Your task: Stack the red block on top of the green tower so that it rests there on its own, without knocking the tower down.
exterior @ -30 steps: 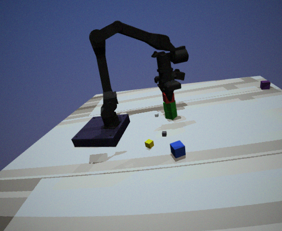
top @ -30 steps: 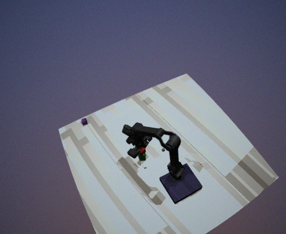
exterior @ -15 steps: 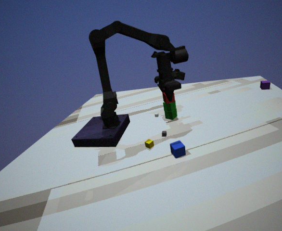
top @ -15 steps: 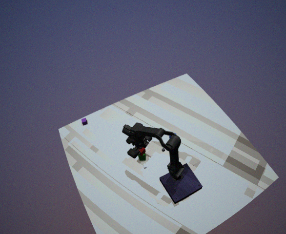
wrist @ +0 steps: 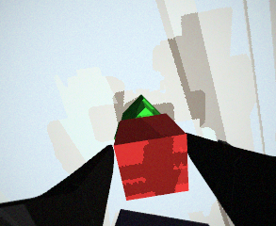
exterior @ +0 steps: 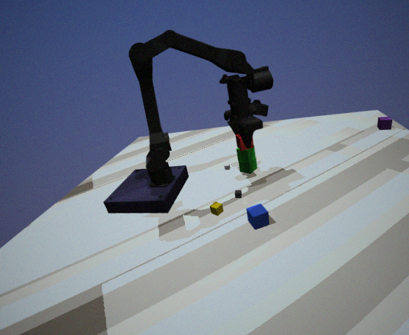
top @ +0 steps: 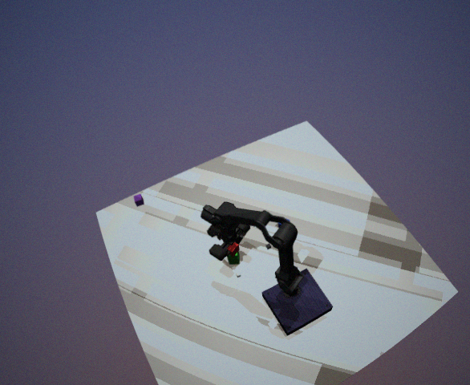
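Note:
The red block sits on top of the green tower, which stands upright on the table. My gripper points down over the tower, with its fingers on both sides of the red block. The fingers are open; in the wrist view a thin strip of table shows between the left finger and the block. Only the tower's top corner shows behind the red block in the wrist view.
A blue block, a yellow block and a small dark cube lie in front of the tower. A tiny grey cube lies beside it. A purple block sits at the far table corner. The arm's dark base stands nearby.

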Tool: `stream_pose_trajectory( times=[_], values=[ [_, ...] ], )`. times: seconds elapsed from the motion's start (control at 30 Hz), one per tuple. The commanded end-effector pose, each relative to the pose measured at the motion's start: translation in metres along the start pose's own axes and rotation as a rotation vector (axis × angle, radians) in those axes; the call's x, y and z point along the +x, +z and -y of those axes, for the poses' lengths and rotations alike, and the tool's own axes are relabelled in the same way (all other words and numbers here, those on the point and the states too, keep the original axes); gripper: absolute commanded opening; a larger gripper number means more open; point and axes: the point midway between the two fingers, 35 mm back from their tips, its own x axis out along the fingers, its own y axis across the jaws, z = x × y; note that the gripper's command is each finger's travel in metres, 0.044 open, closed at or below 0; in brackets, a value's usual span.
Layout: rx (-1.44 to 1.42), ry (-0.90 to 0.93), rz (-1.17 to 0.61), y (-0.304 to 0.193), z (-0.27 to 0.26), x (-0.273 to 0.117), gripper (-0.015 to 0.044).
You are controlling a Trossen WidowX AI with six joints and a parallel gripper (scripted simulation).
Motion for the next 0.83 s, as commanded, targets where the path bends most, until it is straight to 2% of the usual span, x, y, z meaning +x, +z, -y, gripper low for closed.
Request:
stream_pose_trajectory(
  times=[0.0,0.07,0.8],
  values=[
    [0.0,-0.001,0.0,0.0,0.0001,-0.0001,0.0394],
    [0.0,-0.001,0.0,0.0,0.0001,-0.0001,0.044],
    [0.0,-0.001,0.0,0.0,0.0001,-0.0001,0.044]
  ],
)
